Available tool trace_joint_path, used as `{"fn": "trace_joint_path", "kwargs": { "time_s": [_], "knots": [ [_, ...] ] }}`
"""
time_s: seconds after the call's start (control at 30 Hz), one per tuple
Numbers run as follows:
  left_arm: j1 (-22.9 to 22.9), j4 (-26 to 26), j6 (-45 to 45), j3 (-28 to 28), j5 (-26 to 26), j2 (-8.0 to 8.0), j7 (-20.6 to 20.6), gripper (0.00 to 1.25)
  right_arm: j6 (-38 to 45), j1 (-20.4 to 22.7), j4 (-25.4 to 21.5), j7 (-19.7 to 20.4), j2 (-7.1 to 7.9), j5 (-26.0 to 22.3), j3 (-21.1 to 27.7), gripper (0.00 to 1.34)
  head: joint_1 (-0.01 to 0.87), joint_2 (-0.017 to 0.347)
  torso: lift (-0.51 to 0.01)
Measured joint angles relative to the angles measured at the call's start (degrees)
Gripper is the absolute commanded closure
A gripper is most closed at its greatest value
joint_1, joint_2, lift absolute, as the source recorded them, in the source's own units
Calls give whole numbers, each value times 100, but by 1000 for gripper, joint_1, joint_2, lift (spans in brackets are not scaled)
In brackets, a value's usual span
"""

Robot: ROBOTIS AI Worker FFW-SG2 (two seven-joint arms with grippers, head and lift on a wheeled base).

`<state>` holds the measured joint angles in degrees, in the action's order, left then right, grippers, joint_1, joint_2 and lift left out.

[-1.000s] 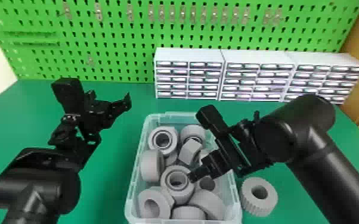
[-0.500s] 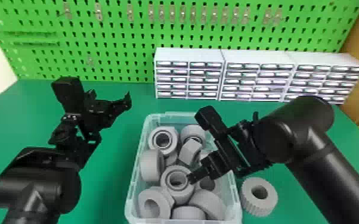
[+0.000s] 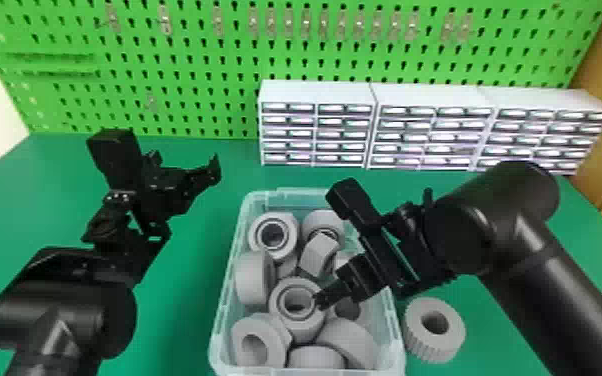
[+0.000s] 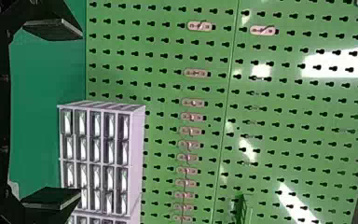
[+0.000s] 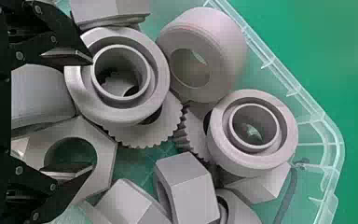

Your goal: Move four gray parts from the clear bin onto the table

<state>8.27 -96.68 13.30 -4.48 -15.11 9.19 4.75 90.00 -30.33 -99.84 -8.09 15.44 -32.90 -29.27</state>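
Right pincer (image 3: pixel 329 290) over the bin (image 3: pixel 396 325), left pincer (image 3: pixel 183 166) off to the side, both spread; gear (image 3: pixel 451 331)'s on the table (image 3: pixel 175 310)!

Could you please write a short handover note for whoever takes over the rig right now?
Left gripper: open and empty, parked above the table, left of the bin.
Right gripper: open, over the bin, its fingers apart above the gray parts, holding none.
Parts: one toothed part lies on the table just right of the bin; the bin still holds a jumbled pile, including ringed parts and a hexagonal part.
Done: one gray part on the table, if that one counts.
Left: three more, by that count.
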Motion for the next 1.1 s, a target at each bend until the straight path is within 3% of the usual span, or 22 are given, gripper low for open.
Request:
{"fn": "trace_joint_path", "kwargs": {
  "time_s": [0.6, 1.1],
  "knots": [
    [41, 30, -3, -16, -1, -40, 0, 102, 0, -183, 312, 0, -249, 483, -201, 463, 678, 34, -50],
    [60, 38, -3, -19, -10, -41, 23, 102, -311, -420, 785, -3, -364, 504, -548, 463, 678, 34, -50]
  ]
}}
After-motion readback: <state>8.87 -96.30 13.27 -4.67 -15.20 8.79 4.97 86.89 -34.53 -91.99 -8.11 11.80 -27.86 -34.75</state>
